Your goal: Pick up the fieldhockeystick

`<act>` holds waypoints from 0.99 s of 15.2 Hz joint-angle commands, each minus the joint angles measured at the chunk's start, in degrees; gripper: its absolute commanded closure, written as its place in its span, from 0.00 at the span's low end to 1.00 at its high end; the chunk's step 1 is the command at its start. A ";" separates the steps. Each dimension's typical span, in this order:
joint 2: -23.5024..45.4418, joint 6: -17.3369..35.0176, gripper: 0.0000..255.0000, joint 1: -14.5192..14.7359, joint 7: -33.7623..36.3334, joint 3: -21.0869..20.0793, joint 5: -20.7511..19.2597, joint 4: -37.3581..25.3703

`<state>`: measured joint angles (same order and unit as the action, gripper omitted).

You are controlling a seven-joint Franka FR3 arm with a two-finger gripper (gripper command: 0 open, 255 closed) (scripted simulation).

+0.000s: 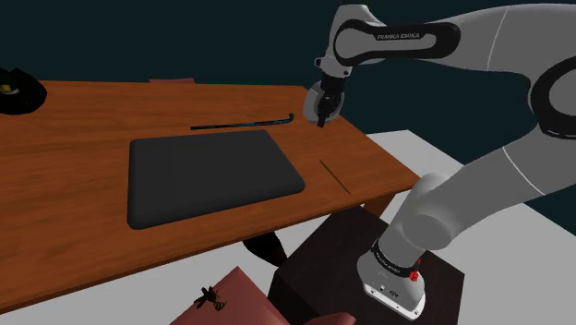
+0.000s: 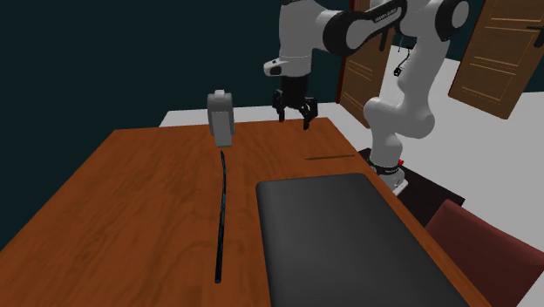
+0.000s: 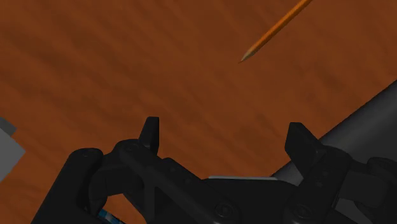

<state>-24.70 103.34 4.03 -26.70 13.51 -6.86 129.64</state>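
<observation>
The gripper (image 2: 295, 119) hangs off a corner of the dark mat (image 1: 212, 175), fingers wide apart and empty; the thin black hockey stick (image 1: 242, 124) lies flat beside the mat's long edge, untouched; reaching, closing, lifting — all remain, I'd judge.

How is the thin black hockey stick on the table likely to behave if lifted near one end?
Long and very thin, the hockey stick probably tips down at its free end. Its hooked end likely keeps it from rolling far when nudged. It looks light.
</observation>
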 commanded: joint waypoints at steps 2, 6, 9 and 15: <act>6.38 2.88 0.00 1.46 -7.61 2.11 0.37 -3.92; 15.42 5.76 0.00 3.10 -17.26 3.96 2.26 -10.41; 22.18 7.16 0.00 3.84 -24.34 4.54 4.25 -15.88; 35.30 8.05 0.00 3.88 -37.27 3.53 8.35 -28.25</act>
<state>8.40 111.25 7.81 -61.97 17.47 0.85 103.51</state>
